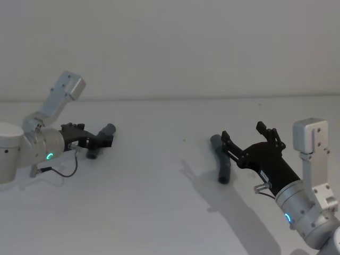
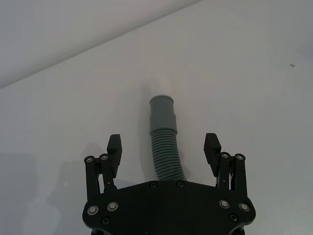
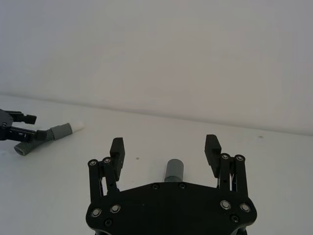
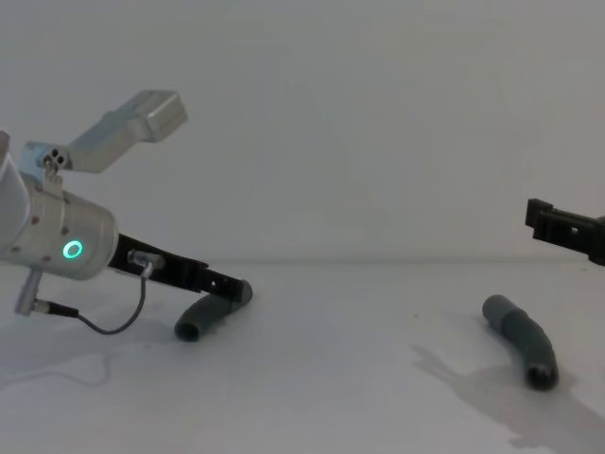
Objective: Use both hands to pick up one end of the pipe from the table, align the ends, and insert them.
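White matte table (image 1: 159, 218) has both hose pieces lying on it, well apart. Left hose piece (image 1: 109, 129) sits at left-centre of the head view. It has a ribbed middle and a grey cuff with a white tip (image 3: 76, 127) on the end facing away from the left gripper (image 1: 101, 139). That gripper is low over the piece, its fingers (image 2: 114, 144) spread wide either side of the ribbed part with gaps showing, not clamped. In the chest view its tip is right at the piece's upper end; contact there is unclear. Right hose piece (image 1: 223, 162) is curved and lies right of centre in the head view, lower right in the chest view. Right gripper (image 1: 243, 133) hangs clearly above it, fingers (image 3: 212, 146) apart and holding nothing, with the piece's cuff end seen between them.
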Robot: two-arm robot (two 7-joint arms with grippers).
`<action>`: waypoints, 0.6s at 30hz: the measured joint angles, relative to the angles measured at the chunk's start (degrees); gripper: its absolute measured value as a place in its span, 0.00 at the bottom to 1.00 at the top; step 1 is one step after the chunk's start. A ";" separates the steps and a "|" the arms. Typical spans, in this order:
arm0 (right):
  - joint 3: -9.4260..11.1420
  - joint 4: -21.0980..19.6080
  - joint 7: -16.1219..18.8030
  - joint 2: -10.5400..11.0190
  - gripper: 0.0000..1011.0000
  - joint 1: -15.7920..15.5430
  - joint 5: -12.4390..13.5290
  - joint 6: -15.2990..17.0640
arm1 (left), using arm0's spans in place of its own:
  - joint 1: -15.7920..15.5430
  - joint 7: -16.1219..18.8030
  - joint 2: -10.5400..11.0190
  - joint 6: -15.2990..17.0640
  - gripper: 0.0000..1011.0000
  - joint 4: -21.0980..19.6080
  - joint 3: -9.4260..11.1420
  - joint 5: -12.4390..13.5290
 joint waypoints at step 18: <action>0.00 0.00 0.00 0.00 0.99 0.00 0.00 0.00 | -4.84 -2.49 -1.82 -1.74 0.99 8.00 3.14 3.27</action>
